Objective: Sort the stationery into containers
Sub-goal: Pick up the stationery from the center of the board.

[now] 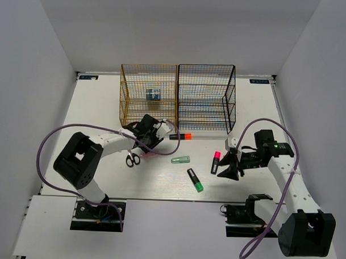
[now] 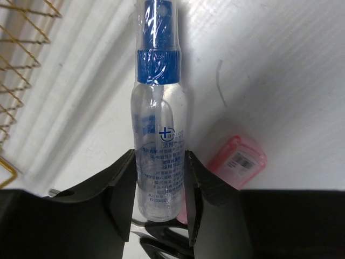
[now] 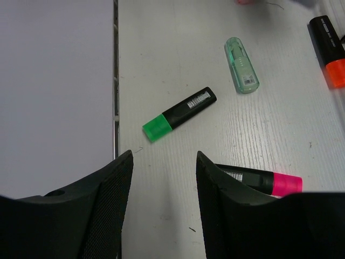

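My left gripper (image 1: 148, 132) (image 2: 160, 162) is shut on a small clear bottle with a blue collar (image 2: 158, 124), in front of the gold-yellow rack (image 1: 148, 97). Under it lie a pink capsule (image 2: 237, 161) and the black-handled scissors (image 1: 132, 159). My right gripper (image 1: 231, 169) (image 3: 164, 178) is open and empty over the table. The pink-capped highlighter (image 3: 264, 181) lies just right of its right finger. The green-capped highlighter (image 3: 178, 114), the green capsule (image 3: 241, 65) and the orange-capped highlighter (image 3: 329, 51) lie farther out. A blue tape roll (image 1: 154, 94) sits in the gold rack.
The black rack (image 1: 206, 96) stands right of the gold one at the back. A thin clear stick (image 1: 209, 137) lies in line with the orange highlighter. The gold wire (image 2: 21, 38) is close on the left gripper's left. The table's near edge (image 3: 115, 108) runs left of the right gripper.
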You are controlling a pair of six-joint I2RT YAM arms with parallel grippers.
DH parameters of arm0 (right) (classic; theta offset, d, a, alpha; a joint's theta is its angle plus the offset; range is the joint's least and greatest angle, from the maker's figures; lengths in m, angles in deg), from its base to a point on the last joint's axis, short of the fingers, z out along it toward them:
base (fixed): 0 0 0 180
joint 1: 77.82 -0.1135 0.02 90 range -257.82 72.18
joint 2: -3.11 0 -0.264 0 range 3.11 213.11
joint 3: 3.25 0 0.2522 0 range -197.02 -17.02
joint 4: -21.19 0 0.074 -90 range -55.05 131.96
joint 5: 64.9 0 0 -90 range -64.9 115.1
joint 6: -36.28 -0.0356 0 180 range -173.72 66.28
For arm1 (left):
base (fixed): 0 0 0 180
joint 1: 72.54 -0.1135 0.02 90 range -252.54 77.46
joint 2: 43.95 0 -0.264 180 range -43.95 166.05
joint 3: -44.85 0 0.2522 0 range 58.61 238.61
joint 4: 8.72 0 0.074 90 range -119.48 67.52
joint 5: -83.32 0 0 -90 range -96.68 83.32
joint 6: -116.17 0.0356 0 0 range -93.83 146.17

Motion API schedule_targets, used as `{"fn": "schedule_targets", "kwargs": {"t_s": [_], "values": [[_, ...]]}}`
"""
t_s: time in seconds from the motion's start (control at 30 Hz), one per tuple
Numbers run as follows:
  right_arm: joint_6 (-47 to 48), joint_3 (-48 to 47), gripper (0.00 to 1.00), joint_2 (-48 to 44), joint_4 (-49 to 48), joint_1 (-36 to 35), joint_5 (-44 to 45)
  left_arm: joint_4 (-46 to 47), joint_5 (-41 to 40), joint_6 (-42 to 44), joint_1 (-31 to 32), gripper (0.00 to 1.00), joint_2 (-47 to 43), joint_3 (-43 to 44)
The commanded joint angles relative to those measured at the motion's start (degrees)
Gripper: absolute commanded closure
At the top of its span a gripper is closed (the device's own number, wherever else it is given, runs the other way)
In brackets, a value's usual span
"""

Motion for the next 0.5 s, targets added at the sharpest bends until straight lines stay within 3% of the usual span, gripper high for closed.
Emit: {"fn": "schedule_targets", "kwargs": {"t_s": [0.0, 0.17, 0.2, 0.37, 0.4, 0.47], "values": [[1.44, -0.51, 0.46, -0.92, 1.79, 0.12, -2.27, -4.74, 0.36, -2.6, 1.12, 1.0, -3.65, -0.34], [1.44, -1.04, 0.63, -0.66, 2.49, 0.21, -2.36, -11.77, 3.78, -2.52, 1.56, 1.0, -11.22, 8.5], [1.44, -1.48, 0.72, -0.48, 2.84, 0.21, -2.36, -13.35, 4.84, -1.65, 1.47, 1.0, -11.75, 9.93], [1.7, -2.62, 0.98, 1.18, 4.08, 0.03, -2.45, -29.34, 7.83, 3.0, 1.82, 1.0, -11.41, 25.83], [1.7, -2.8, 1.0, 1.54, 4.43, 0.03, -2.45, -29.62, 7.05, 4.15, 1.82, 1.0, -10.88, 30.64], [2.05, -3.76, 1.0, 2.5, 5.57, 0.12, -2.27, -27.19, 6.78, 10.56, 1.12, 1.0, -10.7, 31.74]]}}
